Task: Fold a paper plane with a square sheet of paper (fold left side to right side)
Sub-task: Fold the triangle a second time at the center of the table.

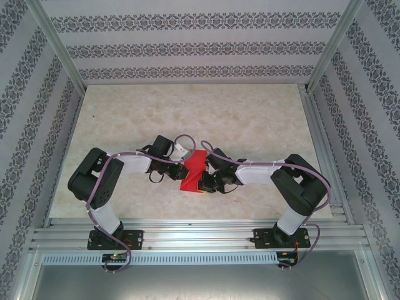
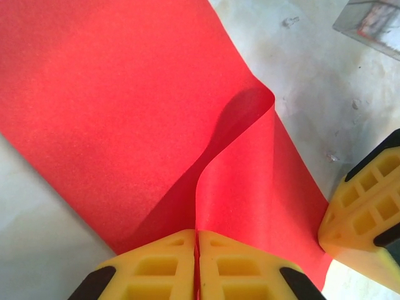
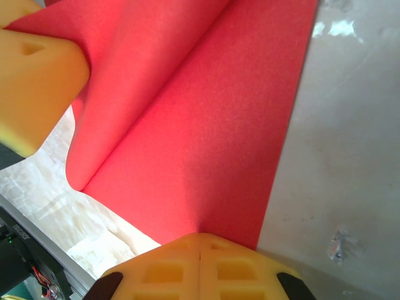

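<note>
The sheet (image 1: 192,169) is held at mid-counter (image 1: 250,119), between the arms, partly lifted and bowed. The left claw (image 2: 198,245) is closed on one edge, where a soft roll rises; the right claw (image 3: 200,249) is shut and presses down near another edge. For a clean fold, the left edge should be carried over, matched to the right edge, then pressed flat. Thin, matte red paper is seen, easily creased; the pads (image 2: 156,269) are yellow and ribbed; the counter is pale, marbled

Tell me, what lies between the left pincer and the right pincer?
The bright red square sheet of paper, buckled upward; the left pincer pinches it and the right pincer, shut, presses it down. The left wrist view shows this.
</note>
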Robot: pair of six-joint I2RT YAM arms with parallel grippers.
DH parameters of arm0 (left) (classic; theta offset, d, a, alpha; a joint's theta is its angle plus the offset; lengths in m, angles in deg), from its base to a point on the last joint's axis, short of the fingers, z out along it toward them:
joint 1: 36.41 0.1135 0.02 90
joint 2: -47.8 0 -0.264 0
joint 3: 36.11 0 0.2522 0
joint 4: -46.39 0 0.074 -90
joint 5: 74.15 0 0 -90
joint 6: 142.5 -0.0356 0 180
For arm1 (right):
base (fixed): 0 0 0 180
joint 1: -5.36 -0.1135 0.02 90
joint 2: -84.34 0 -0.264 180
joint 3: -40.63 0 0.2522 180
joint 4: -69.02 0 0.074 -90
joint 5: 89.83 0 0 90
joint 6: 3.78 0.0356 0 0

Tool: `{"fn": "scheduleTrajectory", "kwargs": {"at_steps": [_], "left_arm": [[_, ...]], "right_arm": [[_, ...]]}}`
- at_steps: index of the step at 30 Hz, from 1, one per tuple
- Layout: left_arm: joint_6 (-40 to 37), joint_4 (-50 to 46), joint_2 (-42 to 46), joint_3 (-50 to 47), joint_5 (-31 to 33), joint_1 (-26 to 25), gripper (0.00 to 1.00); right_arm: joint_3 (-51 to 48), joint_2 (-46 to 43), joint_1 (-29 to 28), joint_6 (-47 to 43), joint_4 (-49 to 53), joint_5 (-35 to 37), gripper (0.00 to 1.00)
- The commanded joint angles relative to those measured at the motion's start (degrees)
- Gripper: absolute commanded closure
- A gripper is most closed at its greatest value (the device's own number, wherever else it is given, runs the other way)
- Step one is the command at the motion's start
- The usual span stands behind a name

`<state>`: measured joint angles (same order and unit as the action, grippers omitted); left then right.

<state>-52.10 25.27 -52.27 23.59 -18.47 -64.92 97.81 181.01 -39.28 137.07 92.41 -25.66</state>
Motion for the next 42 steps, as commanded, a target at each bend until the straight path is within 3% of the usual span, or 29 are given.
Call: {"fn": "scheduleTrajectory", "kwargs": {"at_steps": [1, 16, 22, 30, 42], "left_arm": [[-1.3, -0.4, -0.8, 1.1, 0.5, 0.2, 0.92], [0.1, -1.6, 0.6, -0.4, 5.4, -1.3, 0.93], [0.1, -1.8, 0.6, -0.4, 5.7, -1.7, 0.93], [-0.1, -2.3, 0.1, 0.1, 6.5, -2.4, 0.93], [-0.5, -3.3, -0.7, 0.9, 7.3, -3.1, 0.93]], "right_arm": [[-0.2, 1.2, -0.8, -0.9, 4.0, 2.7, 0.99], [0.7, -9.6, 2.9, 0.3, -0.4, 2.7, 0.95], [3.5, -5.0, 3.2, 3.6, -7.4, 2.2, 0.99], [8.4, 2.4, 3.1, 4.6, -8.6, 2.0, 0.99], [7.3, 6.7, 2.8, 5.7, -9.6, 1.9, 0.99]]}}
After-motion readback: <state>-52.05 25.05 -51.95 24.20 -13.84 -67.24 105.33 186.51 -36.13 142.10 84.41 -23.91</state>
